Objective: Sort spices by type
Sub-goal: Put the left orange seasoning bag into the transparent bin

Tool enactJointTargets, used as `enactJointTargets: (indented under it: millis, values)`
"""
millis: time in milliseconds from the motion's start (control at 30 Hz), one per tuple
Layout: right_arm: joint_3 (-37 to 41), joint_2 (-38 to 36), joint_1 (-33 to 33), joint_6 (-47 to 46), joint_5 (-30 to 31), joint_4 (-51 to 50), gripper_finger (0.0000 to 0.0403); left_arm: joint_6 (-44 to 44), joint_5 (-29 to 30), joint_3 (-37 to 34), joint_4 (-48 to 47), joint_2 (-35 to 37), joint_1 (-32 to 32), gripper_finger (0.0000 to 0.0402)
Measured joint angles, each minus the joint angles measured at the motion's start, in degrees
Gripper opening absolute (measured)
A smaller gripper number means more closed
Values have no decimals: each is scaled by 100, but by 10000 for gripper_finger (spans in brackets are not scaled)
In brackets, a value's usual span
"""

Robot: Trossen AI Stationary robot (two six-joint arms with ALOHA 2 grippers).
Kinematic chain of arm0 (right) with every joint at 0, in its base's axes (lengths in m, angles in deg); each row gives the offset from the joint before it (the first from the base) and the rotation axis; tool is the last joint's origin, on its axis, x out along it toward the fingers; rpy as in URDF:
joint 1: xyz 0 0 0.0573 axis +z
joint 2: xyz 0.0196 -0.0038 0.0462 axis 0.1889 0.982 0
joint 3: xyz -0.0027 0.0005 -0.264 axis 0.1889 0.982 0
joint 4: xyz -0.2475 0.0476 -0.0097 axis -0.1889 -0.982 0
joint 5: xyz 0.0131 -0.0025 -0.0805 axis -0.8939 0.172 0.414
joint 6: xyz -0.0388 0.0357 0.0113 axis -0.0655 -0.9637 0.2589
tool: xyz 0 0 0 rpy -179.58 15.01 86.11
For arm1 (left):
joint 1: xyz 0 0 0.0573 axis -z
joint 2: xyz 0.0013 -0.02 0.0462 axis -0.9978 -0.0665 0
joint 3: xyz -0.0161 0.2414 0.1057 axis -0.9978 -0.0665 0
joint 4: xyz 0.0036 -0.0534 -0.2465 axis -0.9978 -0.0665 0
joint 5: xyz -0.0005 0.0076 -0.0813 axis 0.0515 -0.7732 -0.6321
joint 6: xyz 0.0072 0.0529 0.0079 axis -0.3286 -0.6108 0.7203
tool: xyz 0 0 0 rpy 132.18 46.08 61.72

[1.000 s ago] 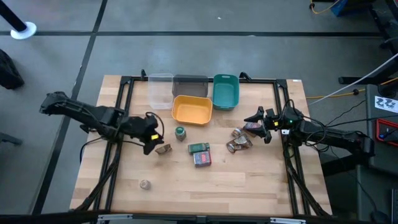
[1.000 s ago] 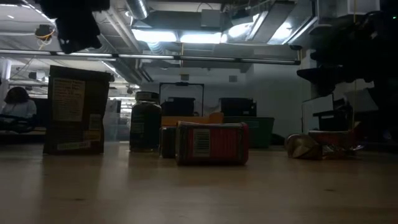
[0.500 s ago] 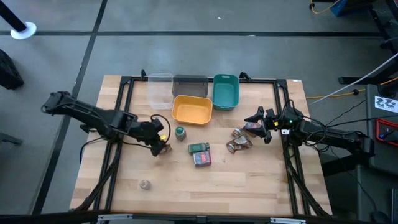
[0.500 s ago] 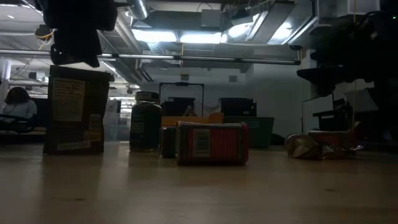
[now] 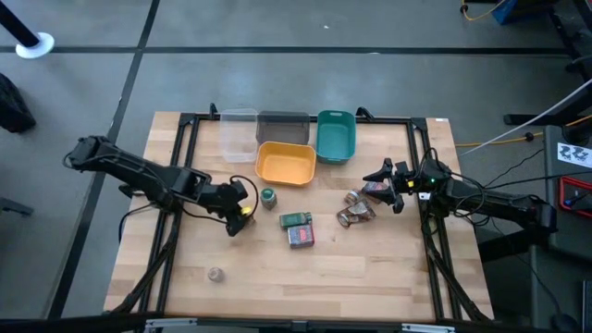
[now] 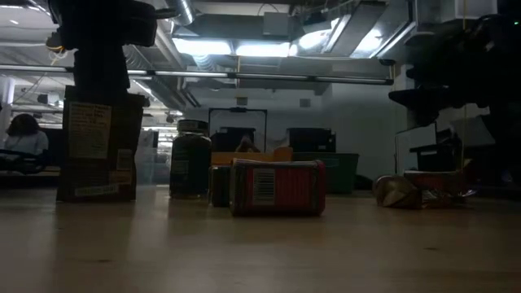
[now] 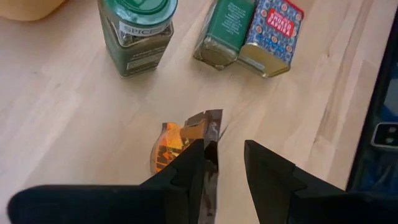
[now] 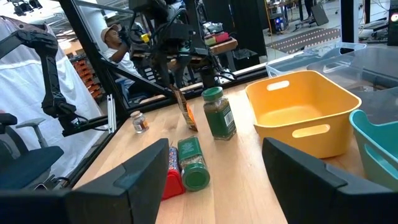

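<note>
A brown crinkly packet stands upright on the table left of centre, tall in the low view. My left gripper slants down over it, open, with the packet's top edge in the gap close to one finger; in the high view the gripper covers the packet. A green-capped jar, a green box and a red box sit just right of it. A tiny round tin lies near the front. My right gripper waits open at the right, beside two more brown packets. My left gripper straddles the packet's top edge from above, slanting down. The edge runs right along the inner side of one finger, and a gap shows to the other finger. I cannot tell whether the finger touches it. The packet stands on the table.
A yellow tray sits behind the jar; clear, grey and teal trays line the far edge. Black frame rails run along both sides. Bare wood lies toward the near edge.
My left gripper has moved down, tipping further downward, until its fingers came over the top of the upright brown packet. The packet has kept its place. The gap between the fingers looks unchanged.
</note>
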Motion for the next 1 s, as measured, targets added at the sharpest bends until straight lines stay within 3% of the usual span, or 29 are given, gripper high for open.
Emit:
enactJointTargets:
  millis: [367,467,567,833,1000]
  values:
    - [0,2,0,0,0,-102,257,-624,4,-4,-186,-512,0,97]
    - [0,0,0,0,0,-101,257,-781,4,-4,-177,-661,0,72]
    - [0,0,0,0,0,-101,257,-883,9,-4,-159,-700,-17,22]
    - [0,0,0,0,4,-87,257,-398,284,68,135,-440,-429,3]
    - [0,1,-2,0,6,-86,257,-812,499,489,137,-18,-918,1]
